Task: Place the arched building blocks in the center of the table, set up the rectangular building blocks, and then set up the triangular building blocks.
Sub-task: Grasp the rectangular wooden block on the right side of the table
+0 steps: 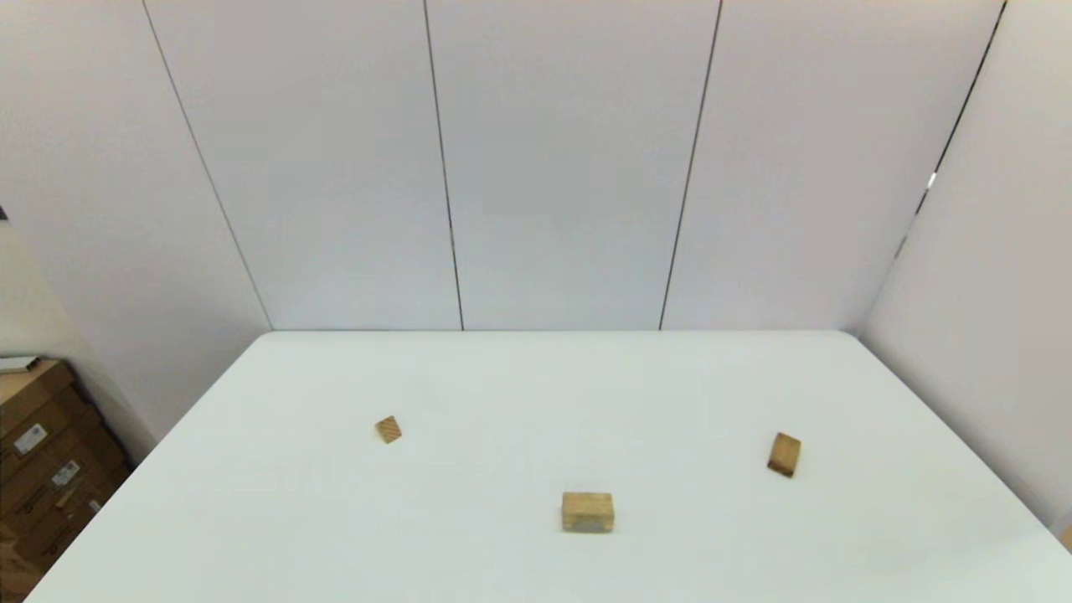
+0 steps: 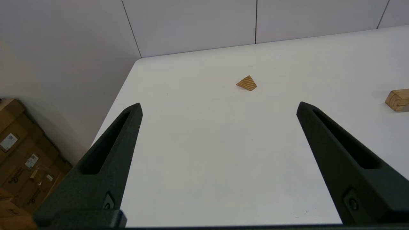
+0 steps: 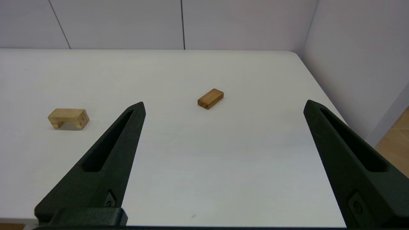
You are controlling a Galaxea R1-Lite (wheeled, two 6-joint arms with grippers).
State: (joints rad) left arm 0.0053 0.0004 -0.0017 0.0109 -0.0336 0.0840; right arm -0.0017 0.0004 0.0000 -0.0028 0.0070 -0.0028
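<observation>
With both grippers, left (image 2: 219,107) and right (image 3: 223,107), spread empty at the table's (image 1: 536,377) near edge, the arch (image 1: 587,512), near that edge's middle, is judged light, rigid, best pinched across its flat long sides.

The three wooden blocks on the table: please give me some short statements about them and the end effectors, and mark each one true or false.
1. The arched block lies nearest the robot, between the other two blocks. True.
2. The triangular block is stacked on the rectangular block. False: they lie far apart on the table, the triangular one on the robot's left, the rectangular one on its right.
3. The left end effector is open and holds nothing. True.
4. The right end effector is shut on the rectangular block. False: it is open, and the block lies well ahead of it.
5. The arched block rests with its cut-out facing down. True.
</observation>
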